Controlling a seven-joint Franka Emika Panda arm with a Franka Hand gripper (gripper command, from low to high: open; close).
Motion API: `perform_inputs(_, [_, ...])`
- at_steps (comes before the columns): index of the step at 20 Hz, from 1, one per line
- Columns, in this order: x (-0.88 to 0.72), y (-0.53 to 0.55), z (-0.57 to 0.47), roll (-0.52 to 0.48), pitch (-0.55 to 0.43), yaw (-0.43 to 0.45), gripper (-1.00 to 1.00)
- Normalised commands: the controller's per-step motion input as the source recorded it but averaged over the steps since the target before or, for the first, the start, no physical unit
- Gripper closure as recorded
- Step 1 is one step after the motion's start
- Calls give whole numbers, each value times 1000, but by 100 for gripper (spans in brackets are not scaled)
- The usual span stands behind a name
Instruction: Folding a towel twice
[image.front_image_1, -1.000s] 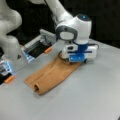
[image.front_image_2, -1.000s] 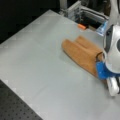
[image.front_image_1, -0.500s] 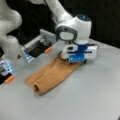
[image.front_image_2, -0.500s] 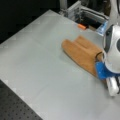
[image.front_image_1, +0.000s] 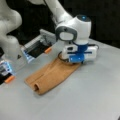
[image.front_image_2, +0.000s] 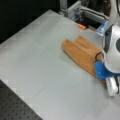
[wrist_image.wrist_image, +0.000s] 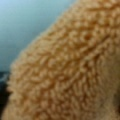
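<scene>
one fold already shows as we see the towel (image.front_image_1: 53, 75) lying as a long strip on the table (image.front_image_1: 100, 95), its far end under the lowered pincer (image.front_image_1: 75, 62), whose grip we cannot tell, probably touching cloth.

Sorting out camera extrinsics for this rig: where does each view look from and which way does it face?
Front view: looks down across the table from in front; the towel lies at centre, the gripper on its top-right end, with the white arm above.
Front view: higher, from another side; the towel is at centre-right, with the gripper and wrist at the right edge.
Wrist view: pressed close over the towel's pile, table at top left; no fingers show.
Shared: both front views show towel, gripper and table; all three show the towel.
</scene>
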Motion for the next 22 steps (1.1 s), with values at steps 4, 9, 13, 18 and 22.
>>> perform_inputs(4, [-1, 46, -132, -192, -117, -15, 100])
perform_inputs(9, [-29, 20, -76, -190, -86, 31, 100])
perform_inputs(13, [-117, -107, 62, -174, -42, 159, 100])
perform_inputs(18, [-148, -381, 141, -76, -4, 433, 100])
perform_inputs(22, [-191, -477, 169, 86, 68, 329, 100])
